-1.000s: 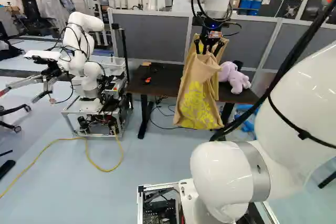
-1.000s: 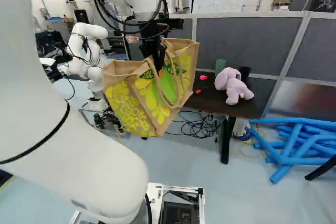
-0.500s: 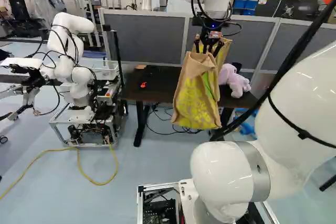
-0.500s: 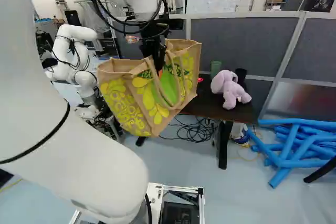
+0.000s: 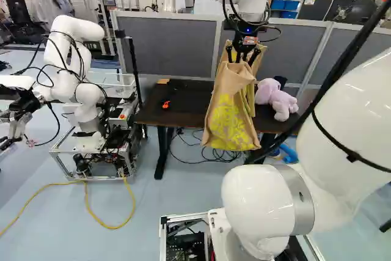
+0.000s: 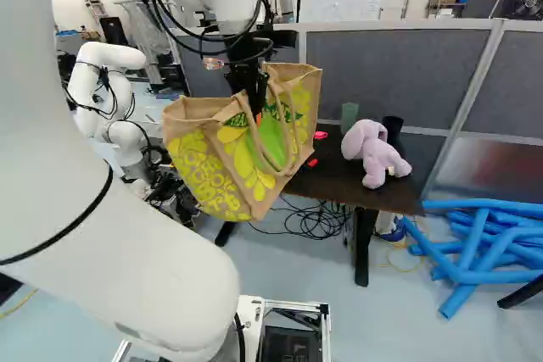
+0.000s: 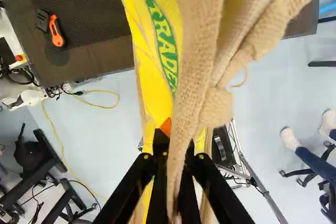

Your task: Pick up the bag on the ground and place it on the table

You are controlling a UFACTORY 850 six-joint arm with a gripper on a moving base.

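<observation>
From my gripper (image 5: 244,50) hangs the tan bag with yellow and green print (image 5: 229,120), off the floor and in front of the dark table (image 5: 186,103). The right base view shows the bag (image 6: 225,154) tilted, its handle running up to the gripper (image 6: 256,108). In the wrist view the gripper (image 7: 176,169) is shut, with burlap cloth of the bag (image 7: 197,66) pinched between its fingers. Part of the tabletop is hidden behind the bag.
A lilac plush toy (image 6: 373,154) and a green cup (image 6: 349,116) stand on the table, with an orange cutter (image 7: 56,31). Another robot (image 5: 82,84) is on the left. Blue foam tubes (image 6: 479,252) lie right of the table; cables (image 6: 310,219) lie beneath it.
The base has moved, bringing the table and the other robot somewhat nearer. The bag, still in the gripper, has swung slightly; the arm holds its pose.
</observation>
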